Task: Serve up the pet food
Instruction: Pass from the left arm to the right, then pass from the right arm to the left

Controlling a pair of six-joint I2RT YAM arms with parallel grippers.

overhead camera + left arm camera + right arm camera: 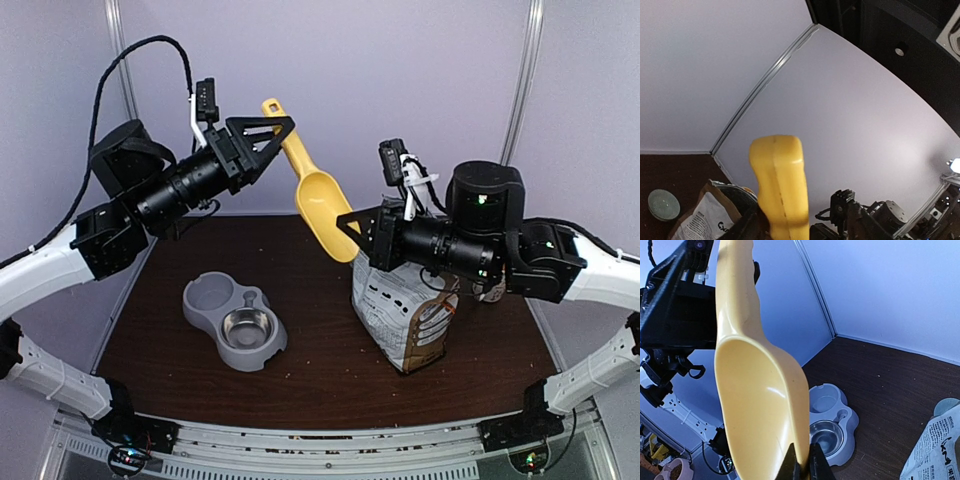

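Up and to the left of the bag (405,315), a yellow scoop (322,210) was held in the air. Its bowl rim was pinched tight by the right gripper (804,465), jaws all but closed on the thin edge. The handle was flanked by the left gripper (285,128), farther up-left of the bag; whether those jaws gripped it could not be told. The pet food could not be made out. A grey double dish (235,322) was set left of the bag.
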